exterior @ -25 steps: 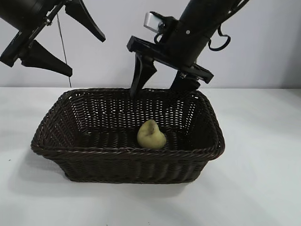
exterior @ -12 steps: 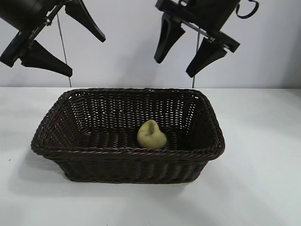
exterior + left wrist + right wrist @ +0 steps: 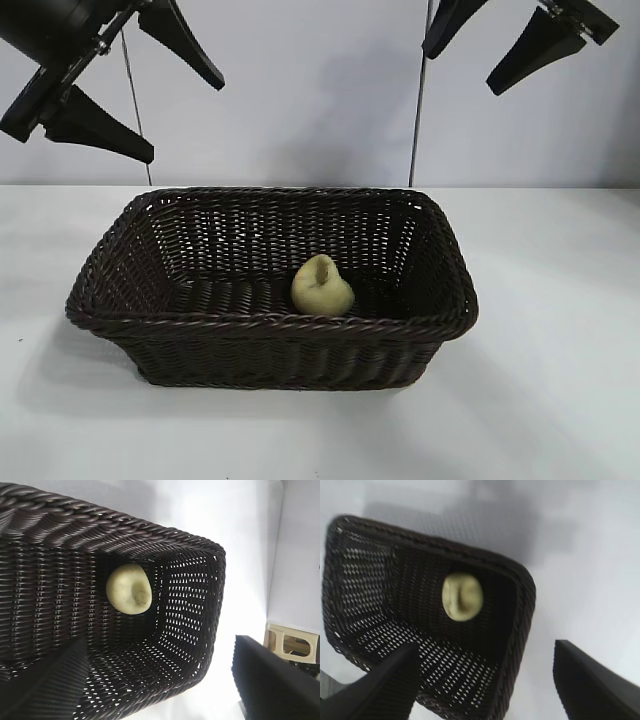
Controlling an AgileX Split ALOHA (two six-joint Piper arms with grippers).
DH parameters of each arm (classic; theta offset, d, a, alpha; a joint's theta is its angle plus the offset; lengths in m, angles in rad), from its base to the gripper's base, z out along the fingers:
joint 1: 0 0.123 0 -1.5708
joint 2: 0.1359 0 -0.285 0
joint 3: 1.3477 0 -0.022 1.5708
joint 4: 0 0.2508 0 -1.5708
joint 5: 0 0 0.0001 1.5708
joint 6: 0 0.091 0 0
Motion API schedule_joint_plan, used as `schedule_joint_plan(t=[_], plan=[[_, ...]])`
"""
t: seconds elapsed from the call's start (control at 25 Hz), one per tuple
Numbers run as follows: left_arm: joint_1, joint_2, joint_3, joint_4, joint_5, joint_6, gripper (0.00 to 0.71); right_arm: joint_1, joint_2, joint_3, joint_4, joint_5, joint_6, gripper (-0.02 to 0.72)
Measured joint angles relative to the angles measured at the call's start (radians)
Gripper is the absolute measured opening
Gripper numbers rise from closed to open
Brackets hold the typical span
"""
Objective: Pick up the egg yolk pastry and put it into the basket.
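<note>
Risen clear of the basket point(image 3: 270, 290), the right gripper point(image 3: 520, 35) now hangs at the exterior view's upper right, jaws apart and empty; the left gripper point(image 3: 120, 85) waits upper left, jaws also spread. Wrist views show the egg yolk pastry point(image 3: 129, 588) from above, lying on the basket floor

White table point(image 3: 560, 400), matte, plain; runs edge to edge across the exterior view. Pale grey-white wall point(image 3: 300, 90) behind the table's far edge. 2 thin dark cables hang vertically in front of the wall: 1 toward the far-left point(image 3: 136, 110), 1 right of centre point(image 3: 418, 110). Left wrist view: cream-coloured bracket-like fixture point(image 3: 292, 645) past the table edge, partly hidden; can't tell what it is.
</note>
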Motion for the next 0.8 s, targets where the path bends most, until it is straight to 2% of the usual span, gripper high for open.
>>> schedule_joint_plan(t=[0.8], plan=[[0.0,0.0,0.0,0.0,0.002,0.001,0.574,-0.003,0.0,0.005,0.012,0.0,-0.001,0.537]])
